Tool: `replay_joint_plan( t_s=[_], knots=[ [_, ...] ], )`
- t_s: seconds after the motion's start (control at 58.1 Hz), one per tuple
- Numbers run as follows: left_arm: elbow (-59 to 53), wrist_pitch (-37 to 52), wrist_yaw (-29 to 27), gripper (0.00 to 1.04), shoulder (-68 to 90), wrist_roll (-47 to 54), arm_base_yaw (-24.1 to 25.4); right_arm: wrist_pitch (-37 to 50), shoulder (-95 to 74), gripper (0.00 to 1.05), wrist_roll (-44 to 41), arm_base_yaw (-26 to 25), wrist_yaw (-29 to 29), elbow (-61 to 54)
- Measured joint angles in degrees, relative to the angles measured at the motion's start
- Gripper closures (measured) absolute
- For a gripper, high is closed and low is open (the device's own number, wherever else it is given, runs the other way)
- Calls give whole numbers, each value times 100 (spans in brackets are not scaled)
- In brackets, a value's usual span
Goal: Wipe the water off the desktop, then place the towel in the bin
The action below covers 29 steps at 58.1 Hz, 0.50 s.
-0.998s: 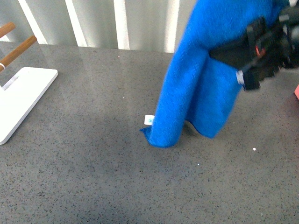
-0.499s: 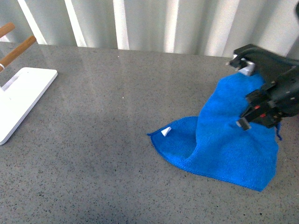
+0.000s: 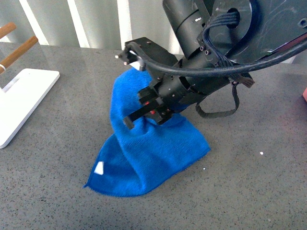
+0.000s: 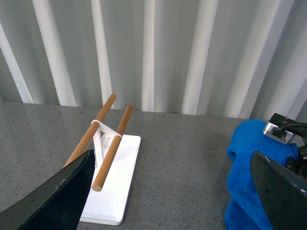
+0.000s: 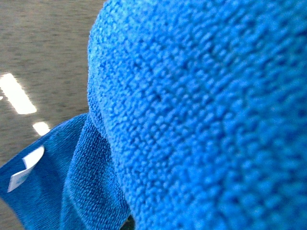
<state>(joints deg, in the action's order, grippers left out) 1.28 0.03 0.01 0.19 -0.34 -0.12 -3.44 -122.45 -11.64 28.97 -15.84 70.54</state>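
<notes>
A bright blue fluffy towel [image 3: 148, 153] sits in the middle of a glossy grey speckled desk [image 3: 57, 182]. Its lower part lies spread flat on the desk. Its upper part is pulled up into a bunched peak. A small white tag [image 3: 99, 168] shows on the flat part, near the front left corner of the cloth.

The black right arm [image 3: 216, 43] reaches in from the upper right, trailing dark cables. The right arm's fingers [image 3: 144, 48] are clamped on the raised bunch of towel, one above it and one below. In the right wrist view the towel [image 5: 192, 120] fills almost the whole picture. The tag [image 5: 25, 173] and a strip of grey desk [image 5: 43, 48] show at one side.

In the left wrist view, the left arm's fingers [image 4: 57, 191] stand wide apart with nothing between them, above bare desk [image 4: 182, 158]. Well beyond them is the blue towel [image 4: 249, 148].

At the left edge of the desk stands a flat white board [image 3: 21, 96] carrying two slanted wooden rods [image 4: 112, 143], well apart from the towel. A ribbed white wall [image 3: 96, 19] runs behind the desk. A sliver of something pink [image 3: 304, 94] shows at the far right edge, too little to identify.
</notes>
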Motion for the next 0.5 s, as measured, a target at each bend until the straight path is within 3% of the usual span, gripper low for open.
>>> replay_joint_plan(
  t_s=[0.103,0.275,0.413,0.499],
  knots=[
    [0,0,-2,7,0,0,0,-476,732,101,136,70,494,-651],
    [0,0,0,7,0,0,0,-970,1532,101,197,-474,1410,-1685],
    [0,0,-2,7,0,0,0,-1014,2199,101,35,-922,1327,-2024],
    [0,0,0,7,0,0,0,-1104,2830,101,-94,-1158,990,-1799]
  ],
)
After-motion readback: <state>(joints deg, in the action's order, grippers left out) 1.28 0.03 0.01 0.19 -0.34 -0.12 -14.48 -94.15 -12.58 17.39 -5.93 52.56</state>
